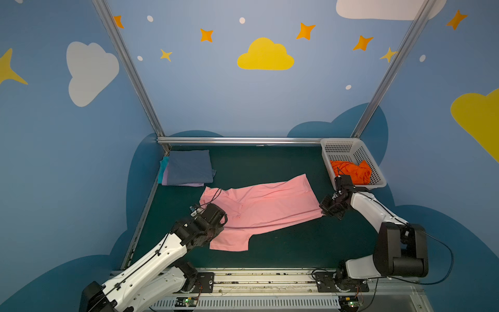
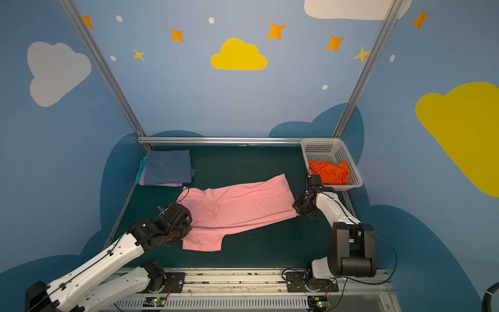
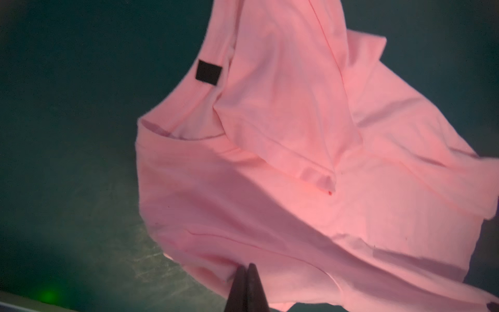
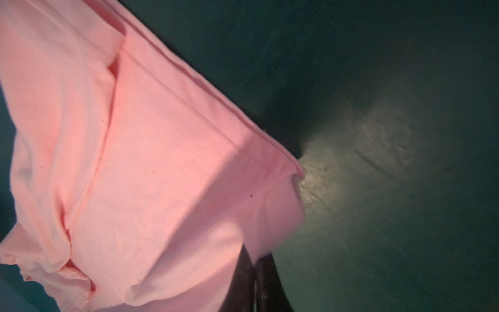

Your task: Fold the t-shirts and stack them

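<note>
Pink t-shirt (image 1: 264, 205) mid-tabletop (image 1: 283, 248), spread slantwise and creased lengthwise. One short sleeve points at the near edge. The hem end lies toward the basket (image 1: 340, 140). Small dark neck label (image 3: 208, 72) shows inside the collar in the left wrist view.

Left gripper (image 3: 246, 270) at the shoulder end of the pink t-shirt. Its fingers (image 3: 237, 286) are pressed together, pinching the cloth edge.

Right gripper (image 4: 259, 259) at the near hem corner. Its fingers (image 4: 270, 283) are clamped on the pink fabric, which drapes over them.

Far left corner, in both top views: folded stack, slate-blue t-shirt (image 1: 189, 166) on top, lavender t-shirt (image 1: 186, 184) and teal t-shirt (image 1: 162, 168) edges showing beneath. Stack lies near the pink t-shirt's collar end, not touching.

Far right corner: white perforated basket, orange t-shirt (image 1: 351, 171) crumpled inside.
</note>
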`<state>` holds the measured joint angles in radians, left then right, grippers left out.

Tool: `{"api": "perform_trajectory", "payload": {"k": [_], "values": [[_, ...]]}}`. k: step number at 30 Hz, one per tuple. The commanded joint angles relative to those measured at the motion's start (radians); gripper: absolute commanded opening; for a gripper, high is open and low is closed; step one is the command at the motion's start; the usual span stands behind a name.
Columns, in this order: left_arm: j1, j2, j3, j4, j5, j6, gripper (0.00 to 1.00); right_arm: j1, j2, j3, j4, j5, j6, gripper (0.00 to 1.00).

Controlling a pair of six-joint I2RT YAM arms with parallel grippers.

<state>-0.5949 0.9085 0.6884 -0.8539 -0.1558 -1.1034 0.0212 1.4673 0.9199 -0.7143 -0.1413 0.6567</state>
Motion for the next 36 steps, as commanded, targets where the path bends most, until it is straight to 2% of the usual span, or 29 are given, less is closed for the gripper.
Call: {"api": "perform_trajectory", "payload": {"k": [1, 5, 15, 16, 18, 20, 23, 29, 36], "values": [[0.121, 0.055, 0.006, 0.018, 0.066, 0.139, 0.04, 0.002, 0.058, 0.046, -0.024, 0.022, -0.012, 0.00], [0.212, 0.122, 0.025, 0.064, 0.122, 0.197, 0.04, 0.012, 0.120, 0.084, -0.010, 0.019, -0.007, 0.00], [0.246, 0.296, 0.115, 0.047, 0.177, 0.253, 0.05, 0.085, 0.201, 0.165, -0.002, 0.044, 0.017, 0.06], [0.246, 0.304, 0.122, 0.047, 0.202, 0.280, 0.07, 0.088, 0.207, 0.175, -0.008, 0.049, 0.018, 0.06], [0.242, 0.312, 0.129, 0.050, 0.249, 0.293, 0.19, 0.092, 0.218, 0.198, -0.018, 0.062, 0.016, 0.06], [0.221, 0.289, 0.121, 0.061, 0.286, 0.289, 0.34, 0.094, 0.233, 0.224, -0.027, 0.082, 0.012, 0.06], [0.135, 0.227, 0.113, 0.054, 0.274, 0.277, 0.48, 0.096, 0.256, 0.257, -0.039, 0.114, 0.006, 0.06], [-0.022, 0.176, 0.051, 0.058, 0.260, 0.228, 0.56, 0.104, 0.301, 0.307, -0.057, 0.137, -0.002, 0.05], [-0.090, 0.257, -0.047, 0.092, 0.241, 0.200, 0.57, 0.122, 0.313, 0.322, -0.065, 0.140, 0.003, 0.05]]}}
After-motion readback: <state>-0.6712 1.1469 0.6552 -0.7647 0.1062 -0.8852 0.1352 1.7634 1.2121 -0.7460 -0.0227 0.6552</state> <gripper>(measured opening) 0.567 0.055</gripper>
